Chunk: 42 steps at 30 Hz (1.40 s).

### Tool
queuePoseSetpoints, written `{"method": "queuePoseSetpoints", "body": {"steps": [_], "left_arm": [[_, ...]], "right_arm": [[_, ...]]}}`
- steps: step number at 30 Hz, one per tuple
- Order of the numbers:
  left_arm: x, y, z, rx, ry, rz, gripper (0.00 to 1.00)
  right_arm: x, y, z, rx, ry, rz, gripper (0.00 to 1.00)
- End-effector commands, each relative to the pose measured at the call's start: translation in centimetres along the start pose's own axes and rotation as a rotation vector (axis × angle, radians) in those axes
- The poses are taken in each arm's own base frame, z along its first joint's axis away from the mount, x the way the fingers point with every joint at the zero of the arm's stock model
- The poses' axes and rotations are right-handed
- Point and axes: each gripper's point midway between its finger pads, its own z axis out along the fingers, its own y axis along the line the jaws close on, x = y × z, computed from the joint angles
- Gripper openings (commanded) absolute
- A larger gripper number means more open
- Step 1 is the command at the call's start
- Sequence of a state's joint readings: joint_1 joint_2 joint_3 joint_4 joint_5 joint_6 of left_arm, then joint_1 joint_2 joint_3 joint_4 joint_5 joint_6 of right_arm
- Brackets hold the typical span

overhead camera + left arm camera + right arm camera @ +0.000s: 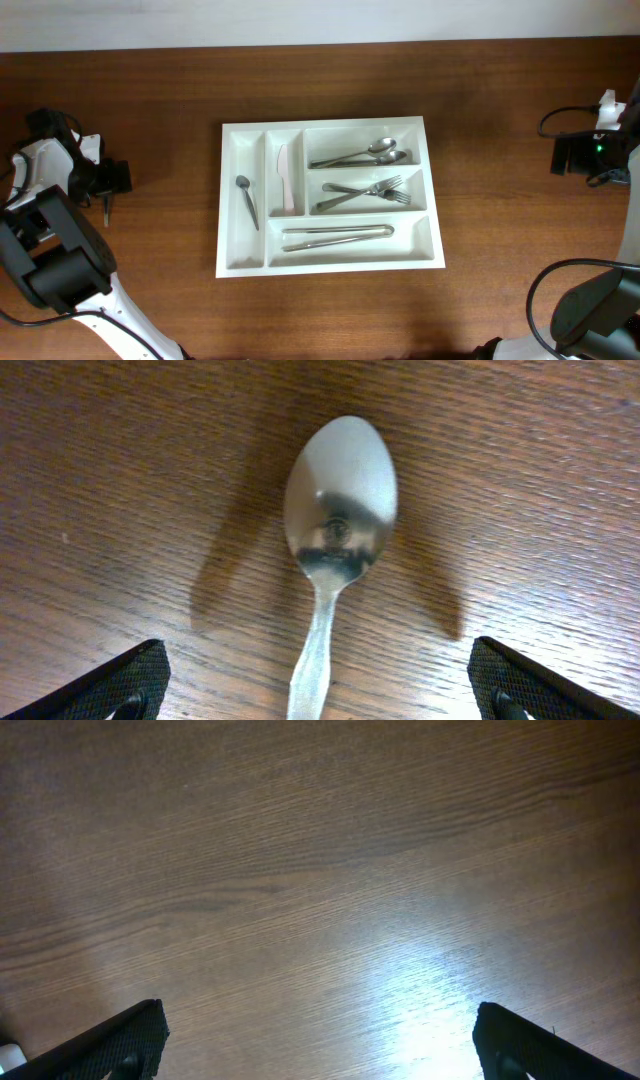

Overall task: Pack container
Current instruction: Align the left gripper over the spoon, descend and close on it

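The white cutlery tray, the container (231, 200), lies at the table's middle. It holds a small spoon (245, 199), a white knife (286, 178), two spoons (362, 154), forks (366, 192) and long steel pieces (336, 236). My left gripper (108, 180) is at the far left, open, low over a steel spoon (340, 495) that lies on the wood. The spoon's handle runs between the wide-apart fingers (320, 695) without touching them. My right gripper (573, 155) is at the far right, open and empty over bare wood (320, 1050).
The wooden table (500, 230) spreads around the tray. A black cable (560, 120) loops by the right arm. The arm bases fill the lower left and lower right corners of the overhead view.
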<state>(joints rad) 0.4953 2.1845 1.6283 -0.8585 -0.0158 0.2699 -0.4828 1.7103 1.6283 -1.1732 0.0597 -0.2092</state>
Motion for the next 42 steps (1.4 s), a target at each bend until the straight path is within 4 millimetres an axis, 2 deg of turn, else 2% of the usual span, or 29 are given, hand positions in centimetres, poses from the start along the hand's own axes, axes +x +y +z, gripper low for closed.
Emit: {"method": "queuePoseSetpoints", "body": {"steps": [1, 31, 42], "left_arm": [[0.3, -0.7, 0.9, 0.043, 0.011, 0.013, 0.97], [0.4, -0.6, 1.4, 0.041, 0.016, 0.013, 0.98], [1.8, -1.0, 3.1, 0.060, 0.082, 0.013, 0.96]], "right_arm": [[0.2, 0.1, 0.3, -0.007, 0.007, 0.009, 0.99], [0.2, 0.1, 0.3, -0.007, 0.007, 0.009, 0.99], [0.2, 0.1, 0.3, -0.007, 0.007, 0.009, 0.99]]}}
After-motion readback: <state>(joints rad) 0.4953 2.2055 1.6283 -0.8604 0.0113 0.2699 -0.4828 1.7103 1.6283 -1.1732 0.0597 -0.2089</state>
